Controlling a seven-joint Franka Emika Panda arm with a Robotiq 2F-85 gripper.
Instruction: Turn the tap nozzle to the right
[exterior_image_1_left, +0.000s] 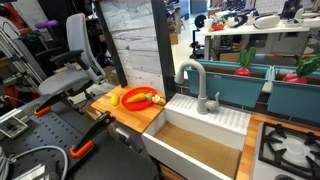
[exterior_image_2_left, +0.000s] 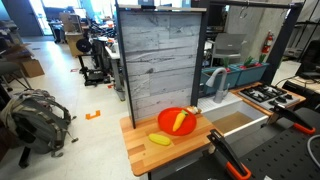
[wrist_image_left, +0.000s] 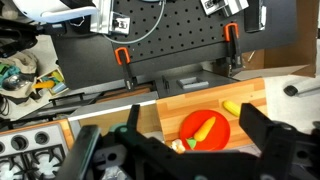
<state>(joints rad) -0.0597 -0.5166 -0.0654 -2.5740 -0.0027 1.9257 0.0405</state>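
The tap nozzle (exterior_image_1_left: 189, 76) is a matte grey gooseneck spout that stands at the back rim of the white sink (exterior_image_1_left: 215, 118), with its outlet facing down over the basin. A short grey lever handle (exterior_image_1_left: 213, 102) sits beside it. In an exterior view the nozzle (exterior_image_2_left: 213, 82) shows to the right of a wooden panel. It is partly hidden by my gripper in the wrist view. My gripper (wrist_image_left: 193, 114) is open and empty, high above the wooden counter, with the red plate (wrist_image_left: 205, 128) between its fingers. The gripper does not show in either exterior view.
The red plate (exterior_image_1_left: 140, 98) holds a toy carrot (wrist_image_left: 203, 126), and a yellow corn (wrist_image_left: 232, 106) lies beside it. A tall grey plank panel (exterior_image_2_left: 160, 60) stands behind the counter. A stove top (exterior_image_1_left: 290, 145) lies beside the sink. Orange clamps (wrist_image_left: 124, 56) grip the black table edge.
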